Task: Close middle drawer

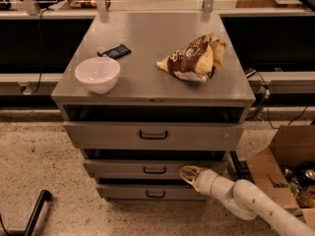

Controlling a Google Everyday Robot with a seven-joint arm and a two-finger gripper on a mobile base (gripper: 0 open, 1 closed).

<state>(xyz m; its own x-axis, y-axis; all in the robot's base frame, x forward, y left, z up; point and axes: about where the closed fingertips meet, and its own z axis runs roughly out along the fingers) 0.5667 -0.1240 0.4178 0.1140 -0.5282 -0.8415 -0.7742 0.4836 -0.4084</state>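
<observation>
The grey metal cabinet point(152, 97) has three drawers. The middle drawer point(123, 168) has a low wide front with a small black handle point(154, 170) and stands slightly out. My gripper point(188, 174) on the white arm reaches in from the lower right. Its tip rests against the right part of the middle drawer's front, right of the handle. The top drawer point(152, 135) with the larger handle stands further out. The lowest drawer point(147, 192) is below.
On the cabinet top are a white bowl point(97, 74), a dark packet point(114, 51) and a brown chip bag point(194, 58). A cardboard box point(283, 168) with items stands on the floor at right. A black bar point(37, 210) lies at lower left. Cables hang at right.
</observation>
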